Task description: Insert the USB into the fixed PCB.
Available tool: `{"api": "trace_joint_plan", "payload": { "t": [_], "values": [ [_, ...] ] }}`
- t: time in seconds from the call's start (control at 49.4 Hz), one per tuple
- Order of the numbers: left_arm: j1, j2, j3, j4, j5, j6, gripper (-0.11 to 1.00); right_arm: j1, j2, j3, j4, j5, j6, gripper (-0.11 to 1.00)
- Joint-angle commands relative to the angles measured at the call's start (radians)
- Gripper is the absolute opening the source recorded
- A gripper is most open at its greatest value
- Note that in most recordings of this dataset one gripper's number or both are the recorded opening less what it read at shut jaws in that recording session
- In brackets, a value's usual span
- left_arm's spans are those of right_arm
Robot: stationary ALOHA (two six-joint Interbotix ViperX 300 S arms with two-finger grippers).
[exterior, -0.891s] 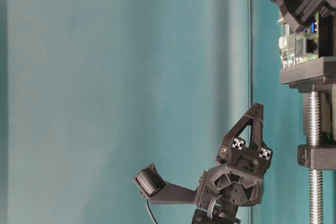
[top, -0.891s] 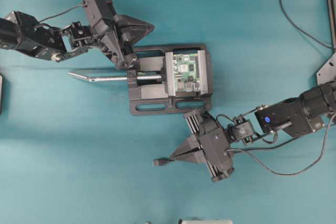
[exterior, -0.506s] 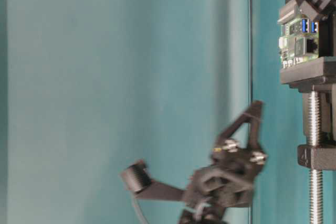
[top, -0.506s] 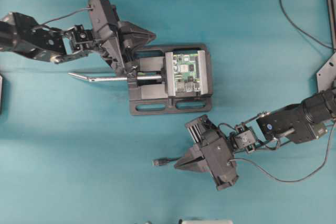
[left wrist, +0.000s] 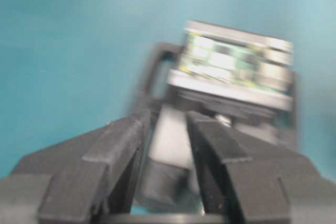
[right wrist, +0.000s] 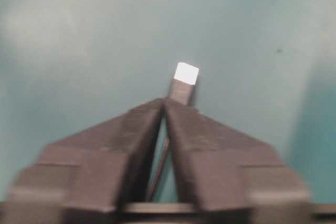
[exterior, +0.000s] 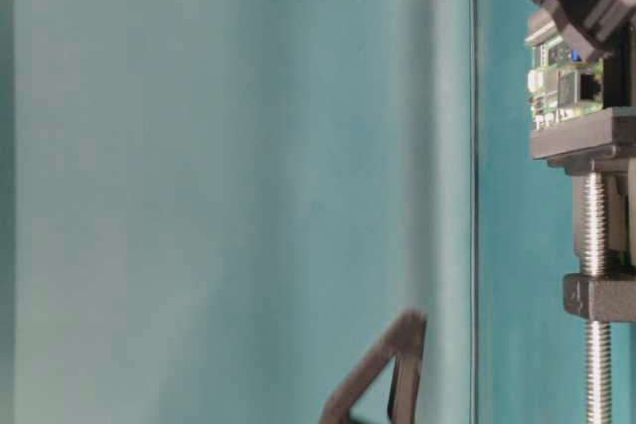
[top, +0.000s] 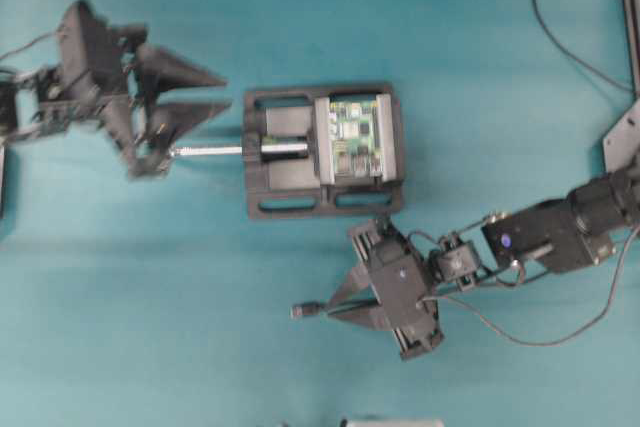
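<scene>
The fixed PCB (top: 355, 137), green with silver ports, sits clamped in the black vise (top: 285, 182); it also shows blurred in the left wrist view (left wrist: 236, 64) and side-on at table level (exterior: 564, 86). My left gripper (top: 205, 92) is open and empty, left of the vise and above its screw handle (top: 215, 150). In its own view my left gripper (left wrist: 165, 124) points at the vise. My right gripper (top: 335, 307), in front of the vise, is shut on the USB (top: 305, 310). The USB plug's (right wrist: 184, 85) metal tip pokes out past the fingertips of my right gripper (right wrist: 164, 106).
The vise's threaded screw (exterior: 594, 245) runs out towards the left arm. A thin black cable (top: 560, 37) trails at the back right beside a metal bracket (top: 625, 132). A white object (top: 390, 423) shows at the front edge.
My left gripper has pulled back to the left, off the vise and along the screw handle. My right gripper, still holding the USB, has barely moved.
</scene>
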State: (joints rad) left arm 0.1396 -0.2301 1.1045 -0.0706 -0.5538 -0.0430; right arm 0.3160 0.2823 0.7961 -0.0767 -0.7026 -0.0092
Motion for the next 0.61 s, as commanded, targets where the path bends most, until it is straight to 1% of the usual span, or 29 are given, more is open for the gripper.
{"api": "trace_joint_plan", "payload": {
  "t": [0.0, 0.081, 0.122, 0.263, 0.385, 0.446, 0.587],
  "values": [
    [-0.025, -0.092, 0.037, 0.006, 0.015, 0.009, 0.53, -0.002, -0.005, -0.026, 0.006, 0.011, 0.0, 0.37],
    [-0.035, -0.163, 0.08, 0.008, 0.038, 0.017, 0.52, -0.002, 0.006, -0.041, 0.008, 0.034, 0.003, 0.57],
    [-0.037, -0.202, 0.104, 0.009, 0.055, 0.018, 0.52, -0.002, 0.009, -0.049, 0.008, 0.041, 0.003, 0.61],
    [-0.044, -0.368, 0.19, 0.009, 0.143, 0.023, 0.52, -0.002, 0.025, -0.063, 0.006, 0.06, 0.003, 0.57],
    [-0.049, -0.551, 0.256, 0.009, 0.265, 0.017, 0.52, -0.003, 0.035, -0.066, 0.012, 0.061, 0.005, 0.55],
    [-0.051, -0.643, 0.278, 0.009, 0.333, 0.012, 0.52, -0.003, 0.038, -0.069, 0.023, 0.061, 0.008, 0.55],
    [-0.051, -0.831, 0.304, 0.009, 0.479, 0.003, 0.52, -0.003, 0.038, -0.069, 0.072, 0.061, 0.008, 0.55]
  ]
}}
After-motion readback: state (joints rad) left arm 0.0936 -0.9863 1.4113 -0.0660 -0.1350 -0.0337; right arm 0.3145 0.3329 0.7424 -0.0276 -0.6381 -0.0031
